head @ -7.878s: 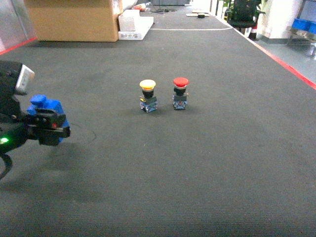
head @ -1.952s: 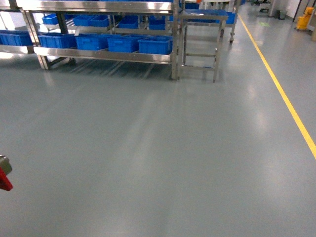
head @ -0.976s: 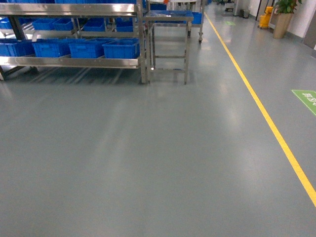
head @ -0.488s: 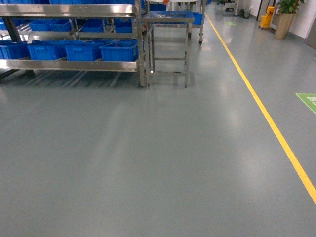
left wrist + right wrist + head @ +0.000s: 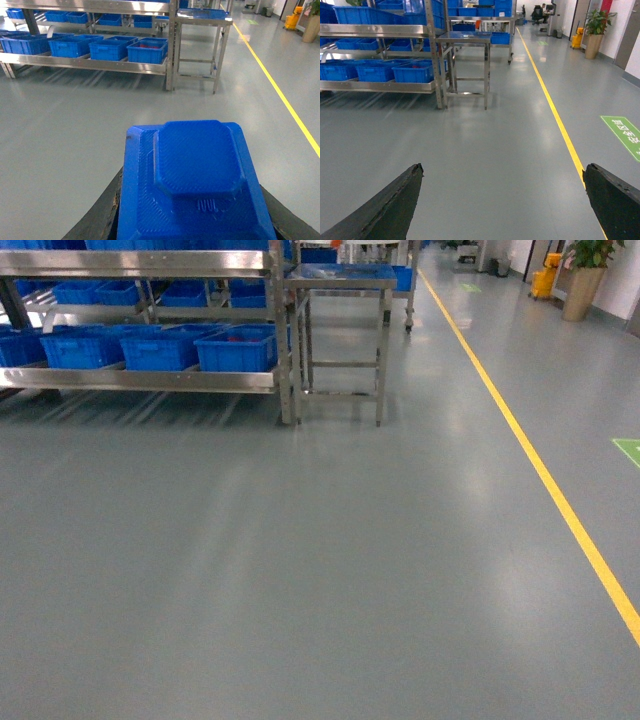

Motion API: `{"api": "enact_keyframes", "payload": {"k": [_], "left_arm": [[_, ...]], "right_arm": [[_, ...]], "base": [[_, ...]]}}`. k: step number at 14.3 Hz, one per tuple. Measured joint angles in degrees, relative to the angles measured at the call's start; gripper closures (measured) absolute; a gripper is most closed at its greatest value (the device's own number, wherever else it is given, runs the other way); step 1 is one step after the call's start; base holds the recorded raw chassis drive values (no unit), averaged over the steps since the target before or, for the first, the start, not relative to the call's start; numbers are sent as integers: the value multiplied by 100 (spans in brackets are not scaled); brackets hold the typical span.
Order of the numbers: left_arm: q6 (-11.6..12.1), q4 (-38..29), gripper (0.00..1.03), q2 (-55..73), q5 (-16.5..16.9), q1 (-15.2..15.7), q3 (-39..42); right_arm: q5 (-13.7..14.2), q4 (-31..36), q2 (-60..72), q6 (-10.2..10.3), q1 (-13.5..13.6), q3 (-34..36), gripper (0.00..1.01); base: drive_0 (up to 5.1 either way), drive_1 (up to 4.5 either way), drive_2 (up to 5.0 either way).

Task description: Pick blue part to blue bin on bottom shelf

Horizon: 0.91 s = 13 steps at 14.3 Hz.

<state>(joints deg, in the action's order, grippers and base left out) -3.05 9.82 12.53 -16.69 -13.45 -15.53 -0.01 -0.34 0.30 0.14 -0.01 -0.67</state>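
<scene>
Between the left gripper's [image 5: 192,220] closed jaws sits the blue part [image 5: 195,182]. Far ahead, blue bins [image 5: 236,348] line the bottom shelf [image 5: 140,380], a steel table [image 5: 340,335] just beside; bare floor [image 5: 320,570] between. The right gripper [image 5: 502,200] gapes wide, holding nothing.

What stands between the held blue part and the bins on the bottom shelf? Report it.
Nothing visible: bare grey floor lies between the blue part and the bottom shelf. The steel table stands beside the rack, off to the right.
</scene>
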Motion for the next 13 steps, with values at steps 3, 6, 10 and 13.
{"api": "enact_keyframes", "payload": {"k": [3, 6, 10, 13], "left_arm": [[2, -17, 60, 4, -2, 0, 0], [0, 9, 60, 2, 0, 4, 0], [0, 4, 60, 11, -2, 2, 0], [2, -9, 60, 2, -11, 4, 0]], "right_arm": [[0, 9, 0, 0, 0, 0, 3], [0, 0, 0, 0, 0, 0, 3], [0, 13, 0, 0, 0, 0, 3], [0, 13, 0, 0, 0, 0, 3]], "base": [[2, 411, -407], [1, 410, -408], [-3, 408, -415], [-6, 411, -422]]}}
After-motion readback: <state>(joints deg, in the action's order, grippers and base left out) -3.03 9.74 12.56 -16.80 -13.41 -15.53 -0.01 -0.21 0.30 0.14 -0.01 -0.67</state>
